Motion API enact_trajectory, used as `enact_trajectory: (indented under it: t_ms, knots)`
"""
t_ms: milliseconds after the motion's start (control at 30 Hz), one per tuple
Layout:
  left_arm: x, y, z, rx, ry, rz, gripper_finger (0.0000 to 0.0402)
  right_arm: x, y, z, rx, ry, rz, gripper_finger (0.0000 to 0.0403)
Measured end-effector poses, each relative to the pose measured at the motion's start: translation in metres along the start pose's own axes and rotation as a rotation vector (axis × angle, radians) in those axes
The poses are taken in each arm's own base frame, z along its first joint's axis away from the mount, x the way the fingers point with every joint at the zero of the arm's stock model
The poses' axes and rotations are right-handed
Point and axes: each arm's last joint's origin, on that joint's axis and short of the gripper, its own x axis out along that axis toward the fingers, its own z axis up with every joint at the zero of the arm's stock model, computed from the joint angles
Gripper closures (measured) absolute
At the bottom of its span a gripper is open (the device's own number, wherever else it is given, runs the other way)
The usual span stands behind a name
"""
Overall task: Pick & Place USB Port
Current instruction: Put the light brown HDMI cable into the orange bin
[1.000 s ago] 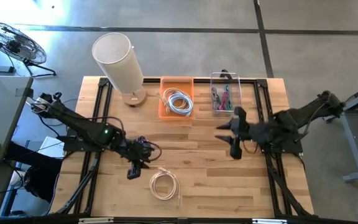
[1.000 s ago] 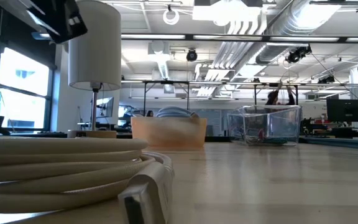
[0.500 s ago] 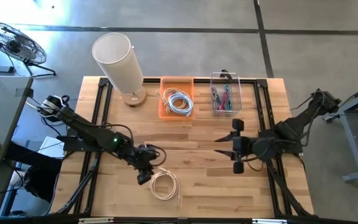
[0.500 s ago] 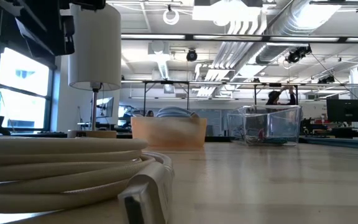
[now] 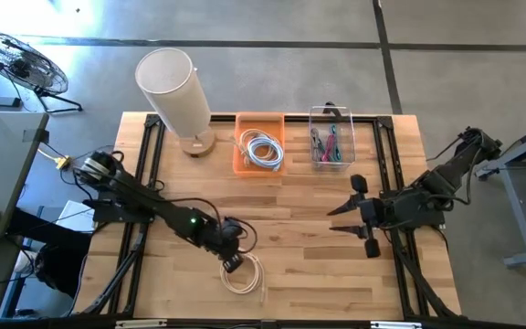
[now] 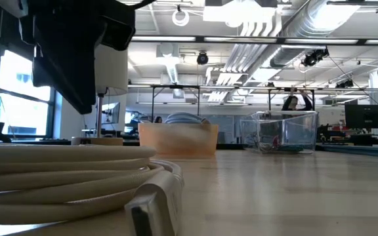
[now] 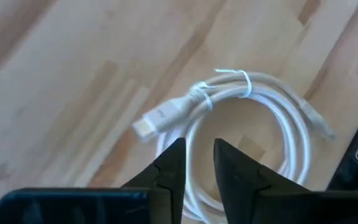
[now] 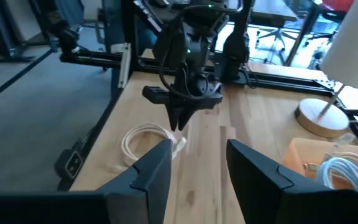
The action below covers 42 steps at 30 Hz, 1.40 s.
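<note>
Lamp (image 5: 173,96) with a white shade stands at the table's (image 5: 299,274) far left corner, leaning in the overhead view. Nearer the front edge, left of centre, the left gripper (image 5: 232,263) hangs over the coiled white cable (image 5: 242,273), at the coil's left rim. The wrist camera on that arm shows its two dark fingers (image 7: 173,163) close together with only a narrow slit between them, nothing caught in it; the coil (image 7: 247,140) lies on the wood beyond the tips, its flat plug (image 7: 146,127) sticking out to one side and thin ties binding the loops. From table height the cable (image 6: 64,177) fills the foreground, and the gripper (image 6: 71,59) shows as a dark mass above it, apart from it.

Along the far edge, centre: an orange bin (image 5: 259,143) holding a coil of pale cable (image 5: 262,149). Just right of it, a clear box (image 5: 331,137) with coloured odds and ends inside; cannot tell what they are.

Toward the right edge, mid-depth, the right gripper (image 5: 361,214) is held above bare wood, fingers partly open and empty, pointing toward the table's centre. Its wrist camera looks across the table at the left arm (image 8: 188,59) above the cable (image 8: 148,140).
</note>
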Motion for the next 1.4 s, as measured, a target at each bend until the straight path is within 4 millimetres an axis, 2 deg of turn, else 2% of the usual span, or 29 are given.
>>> enact_trajectory:
  t_ms: [100,267,533,1067,1267,1400]
  knots:
    - [0.005,-0.008,0.002,0.012,0.037,0.012,0.034,0.0,0.001,-0.001,-0.004,0.005,0.014,0.0256]
    - [0.003,-0.02,0.007,0.058,0.056,-0.022,0.0361,-0.001,0.002,-0.001,-0.001,0.009,0.037,0.0256]
    - [-0.005,-0.031,0.015,0.145,-0.006,-0.066,0.0366,-0.001,0.003,0.0,0.006,0.014,0.087,0.0256]
    - [-0.004,-0.028,0.019,0.158,-0.004,-0.053,0.0366,-0.001,0.004,0.0,0.036,0.014,0.1,0.0256]
    - [-0.005,-0.027,0.016,0.181,0.077,-0.077,0.0365,-0.001,0.004,0.0,0.053,0.015,0.1,0.0256]
    - [-0.005,-0.026,0.014,0.183,0.112,-0.074,0.0346,-0.001,0.004,0.0,0.077,0.017,0.105,0.0256]
